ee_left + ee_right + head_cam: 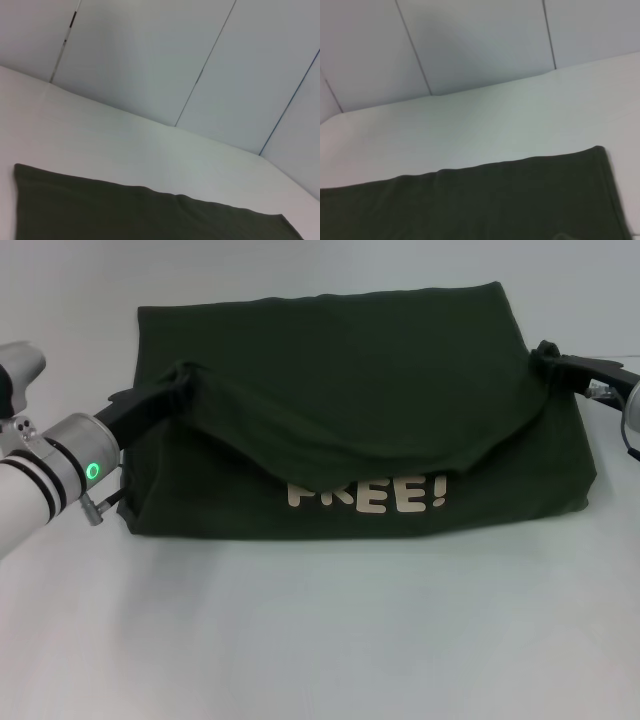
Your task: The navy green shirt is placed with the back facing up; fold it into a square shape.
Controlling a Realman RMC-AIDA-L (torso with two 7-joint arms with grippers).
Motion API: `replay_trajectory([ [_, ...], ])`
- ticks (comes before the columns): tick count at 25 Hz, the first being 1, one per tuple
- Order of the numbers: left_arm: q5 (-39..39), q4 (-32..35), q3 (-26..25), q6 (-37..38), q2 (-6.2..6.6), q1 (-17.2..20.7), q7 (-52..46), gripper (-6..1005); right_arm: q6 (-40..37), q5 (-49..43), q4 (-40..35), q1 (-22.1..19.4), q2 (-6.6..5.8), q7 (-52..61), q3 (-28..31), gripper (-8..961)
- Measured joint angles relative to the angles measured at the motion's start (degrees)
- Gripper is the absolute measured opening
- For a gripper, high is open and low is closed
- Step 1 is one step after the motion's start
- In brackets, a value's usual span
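The navy green shirt (360, 370) lies across the middle of the white table in the head view. Its near part is folded so the white "FREE!" lettering (368, 496) shows below a sagging fold edge. My left gripper (180, 390) is shut on the shirt's left fold corner and holds it a little above the table. My right gripper (546, 362) is shut on the right fold corner, also lifted. The fabric sags between them. The shirt also shows in the left wrist view (125, 215) and in the right wrist view (485, 205), where no fingers show.
The white table (320, 640) spreads wide in front of the shirt and beyond it. Pale wall panels (150, 60) stand behind the table's far edge. No other objects are in view.
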Motion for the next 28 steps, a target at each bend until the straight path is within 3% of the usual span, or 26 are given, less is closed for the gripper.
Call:
replay_trajectory([
  [5,-2.5,0.5,-0.4,-0.1,0.02,1.1,-0.1,284,-0.9,0.0,-0.5,-0.3,0.03,0.5,-2.2,128],
  [9,-6.5,1.7,-0.4,2.3,0.08,3.4,-0.2,439,-3.1,0.9,-2.3,-1.2,0.26,0.8,-1.9,323],
  [16,-7.6,3.4,-0.4,9.1,0.09,5.8,-1.0,607,-13.3,2.4,-8.9,-3.7,0.13,6.5,-2.4,593],
  [25,-6.9,4.4,2.7,13.3,0.19,9.5,-2.5,883,-21.3,2.0,-14.8,-8.0,-1.41,16.3,-9.5,782],
  [28,-6.9,6.2,5.5,17.2,0.2,12.9,-4.4,880,-26.6,2.0,-16.1,-10.4,-2.25,19.3,-9.9,819],
])
